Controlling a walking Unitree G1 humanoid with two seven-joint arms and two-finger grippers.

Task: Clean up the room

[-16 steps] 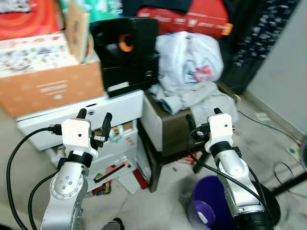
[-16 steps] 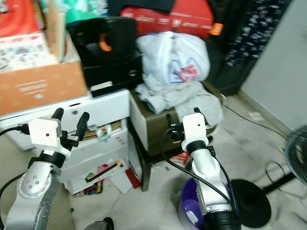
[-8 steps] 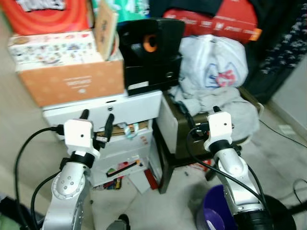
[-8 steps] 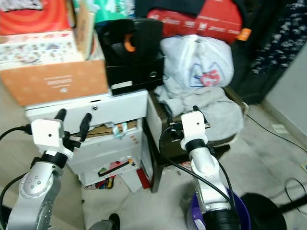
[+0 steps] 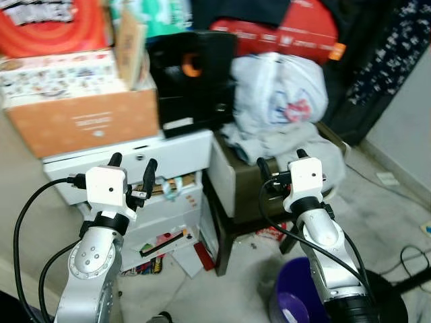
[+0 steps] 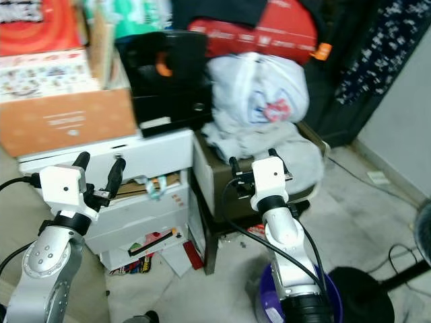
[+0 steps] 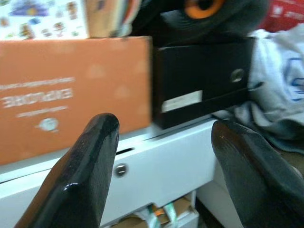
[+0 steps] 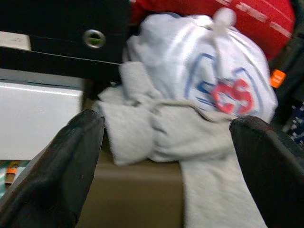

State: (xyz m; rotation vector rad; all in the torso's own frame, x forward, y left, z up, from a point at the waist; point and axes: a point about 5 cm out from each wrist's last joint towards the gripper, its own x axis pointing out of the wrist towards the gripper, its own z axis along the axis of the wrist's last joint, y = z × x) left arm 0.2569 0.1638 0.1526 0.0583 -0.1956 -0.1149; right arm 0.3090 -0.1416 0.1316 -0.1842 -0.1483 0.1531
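Approach phase, nothing picked up yet. Landmark: dark stool [image 5: 232, 195], heaped with grey clothing [image 5: 283, 145] and, behind that, a white plastic bag [image 5: 279, 87]. Compared with half a second back, whole scene slid sideways and slightly closer, so camera/body turn, not object motion; clutter sits as before. Right gripper [image 5: 281, 168] raised just in front of stool, fingers spread wide, holding nothing, pointed straight at the grey clothing [image 8: 161, 128] per wrist view. Left gripper [image 5: 131, 169] raised well to the left of stool, in front of white drawer unit [image 5: 135, 158], fingers likewise spread and empty. Orange cardboard box [image 5: 84, 121] and black box [image 5: 192, 87] stacked on that unit, left of stool. Purple bin [image 5: 300, 299] on floor in front of stool, beside right arm. Loose papers and bits [image 5: 168, 252] on floor left of stool's legs. Judgement: reframing puts stool pile roughly centred ahead of right gripper, so grey clothing looks like first target; needs a forward reach before closing. Risk: soft pile may drag the bag along.
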